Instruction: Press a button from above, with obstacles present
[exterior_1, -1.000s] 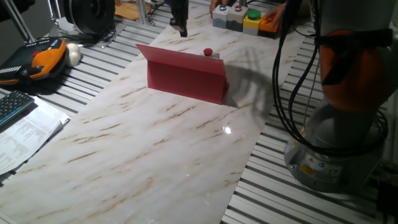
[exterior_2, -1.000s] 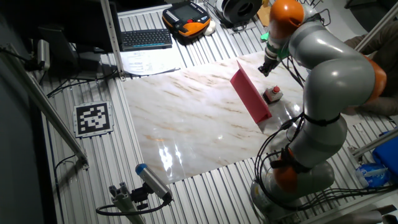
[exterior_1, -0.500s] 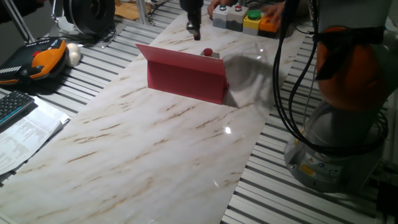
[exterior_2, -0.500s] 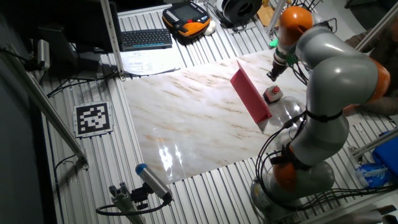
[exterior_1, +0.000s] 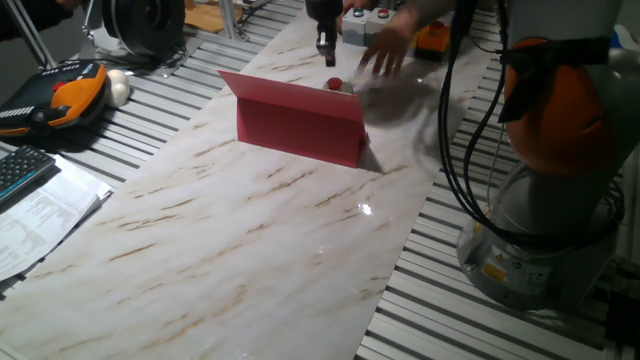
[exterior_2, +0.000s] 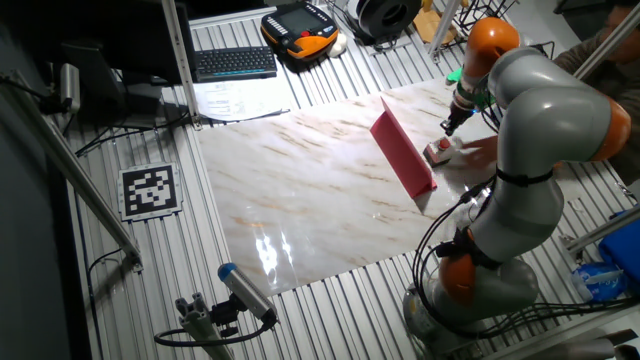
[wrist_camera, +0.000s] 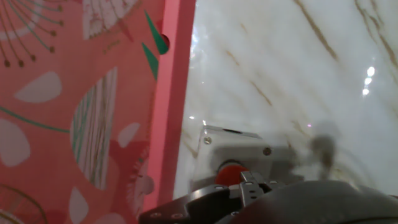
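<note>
Apparently the approach is done: the black two-finger gripper (exterior_1: 325, 42), finger state unclear, hangs above the small round red button (exterior_1: 334, 85) behind the matte crimson panel (exterior_1: 300, 119) near the marble desk's far edge, leaving only the downward press.

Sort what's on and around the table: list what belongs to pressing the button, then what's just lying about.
Belongs to the job:
- button, red cap on a pale base
- red panel, upright, beside the button
- gripper, above the button

Lying about:
- row of button boxes at the far table edge
- orange handset
- keyboard
- papers
</note>
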